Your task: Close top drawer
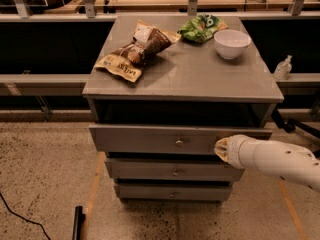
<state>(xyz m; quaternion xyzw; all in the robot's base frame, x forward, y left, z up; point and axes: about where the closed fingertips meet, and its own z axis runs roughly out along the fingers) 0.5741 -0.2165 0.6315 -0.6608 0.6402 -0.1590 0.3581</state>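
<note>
The top drawer [150, 139] is a wide grey front with a small round metal knob [179, 143] at its centre. It stands slightly out from the grey cabinet [190, 76], with a dark gap above it. My gripper [220, 149] sits at the end of a white arm coming in from the right. It is against the right part of the top drawer's front, to the right of the knob. Two slimmer grey drawer fronts [172, 171] lie below.
On the cabinet top lie a brown snack bag [135, 51], a green snack bag [200, 28] and a white bowl [231, 43]. A bottle [283, 68] stands on a ledge at the right. A dark object [77, 223] lies on the speckled floor at lower left.
</note>
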